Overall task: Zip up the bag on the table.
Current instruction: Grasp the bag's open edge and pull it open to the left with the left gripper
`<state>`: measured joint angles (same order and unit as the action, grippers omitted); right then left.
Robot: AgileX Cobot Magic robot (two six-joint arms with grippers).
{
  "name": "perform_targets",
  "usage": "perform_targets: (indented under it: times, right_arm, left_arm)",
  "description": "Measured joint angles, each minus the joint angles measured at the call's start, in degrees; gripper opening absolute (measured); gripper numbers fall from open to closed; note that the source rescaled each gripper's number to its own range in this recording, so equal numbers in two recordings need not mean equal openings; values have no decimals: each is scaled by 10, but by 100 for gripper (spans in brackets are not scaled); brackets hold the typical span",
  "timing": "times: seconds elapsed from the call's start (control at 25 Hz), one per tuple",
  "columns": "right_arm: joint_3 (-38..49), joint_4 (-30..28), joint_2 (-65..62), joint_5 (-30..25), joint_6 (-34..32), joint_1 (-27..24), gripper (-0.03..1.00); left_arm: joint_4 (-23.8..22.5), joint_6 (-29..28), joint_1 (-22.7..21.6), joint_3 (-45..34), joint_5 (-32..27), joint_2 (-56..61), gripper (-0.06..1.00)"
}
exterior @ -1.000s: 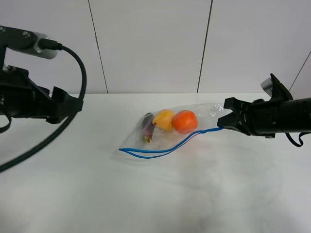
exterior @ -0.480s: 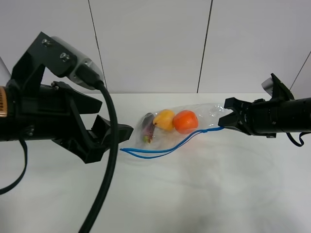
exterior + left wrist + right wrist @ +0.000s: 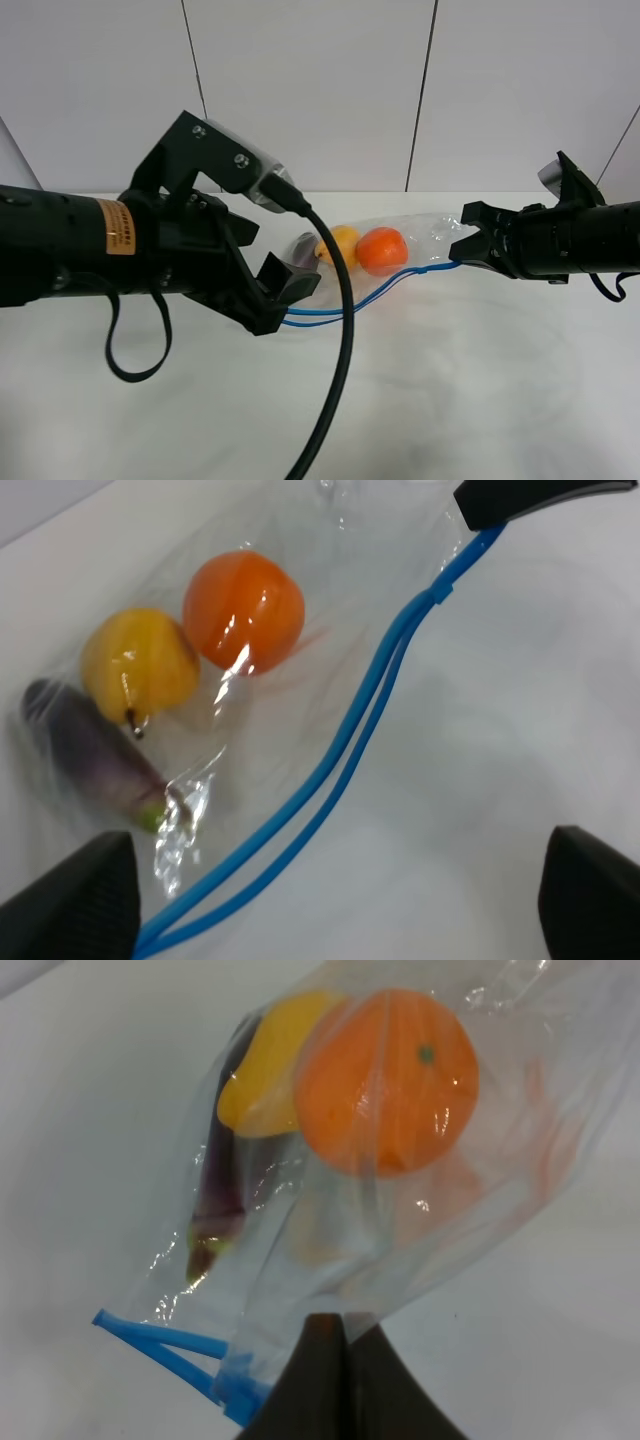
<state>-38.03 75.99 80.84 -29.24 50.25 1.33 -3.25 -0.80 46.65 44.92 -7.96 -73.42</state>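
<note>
Hovering at the left of the exterior view, the left gripper (image 3: pixel 284 302) has its black fingers spread wide and holds nothing. It hangs over the left end of the clear, crinkly plastic zip bag (image 3: pixel 408 232). Whether a finger touches the film there I cannot tell.

The bag lies on the large plain white table (image 3: pixel 480 385), a little behind the middle and stretched from left to right. Through the film show a dark purple eggplant (image 3: pixel 85 752) at the left, then a yellow pear (image 3: pixel 340 243), then a round orange (image 3: pixel 380 250) touching the pear. Along the near edge runs the blue zip strip (image 3: pixel 352 742). Its two tracks stand apart in a long, narrow loop over most of the length and come together only near the right end.

At that right end the right gripper (image 3: pixel 325 1330) is clenched on the corner of the bag, just where the blue strip ends, and pins it.

The bag looks unzipped for nearly its whole length, so the closing stroke is probably still to be made. To do it well, the left gripper should come in just beside the right one, where the tracks already meet. It should take both tracks squarely between its pads, with no loose film caught. Then it should draw leftward along the strip while the right keeps the corner taut. If only one track is caught, the loop will likely stay open behind the stroke.
</note>
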Motion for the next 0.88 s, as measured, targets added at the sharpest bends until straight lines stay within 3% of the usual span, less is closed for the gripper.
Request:
perform_targets:
  times: [0.36,0.88]
  right_arm:
    - [0,-5,0,0,0,0,0]
    - [0,-24,0,-1,0,0,0]
  left_arm:
    - [0,-6,0,1,86,-118,89]
    - [-1,-14,10,95,101,-212,89]
